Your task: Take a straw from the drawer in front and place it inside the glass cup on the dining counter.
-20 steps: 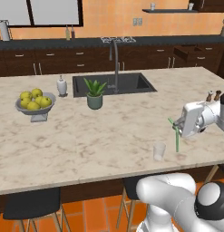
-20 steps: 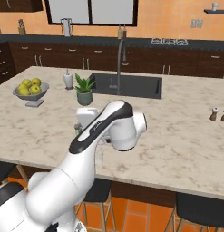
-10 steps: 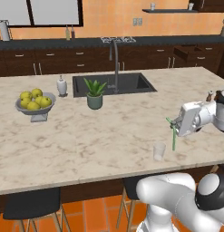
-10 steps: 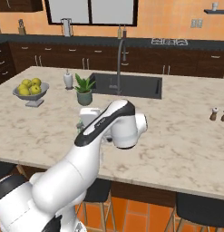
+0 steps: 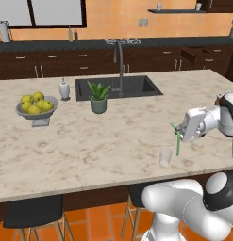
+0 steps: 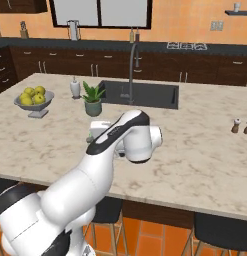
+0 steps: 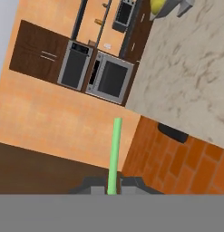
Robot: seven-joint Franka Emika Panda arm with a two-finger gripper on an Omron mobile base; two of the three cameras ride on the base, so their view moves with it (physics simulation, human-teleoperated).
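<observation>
the hand [image 5: 180, 135] is clamped on the straw [image 5: 177, 141], holding it tilted above the bench [image 5: 104, 141] near its front right edge, just right of the cup [image 5: 165, 156].

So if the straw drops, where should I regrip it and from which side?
Mid-shaft, I'd say, jaws closing across its thin width from the side, as the gripper holds the straw now. It's a slim stick with a bend near its upper end, and a free lower end can go into the glass cup.
</observation>
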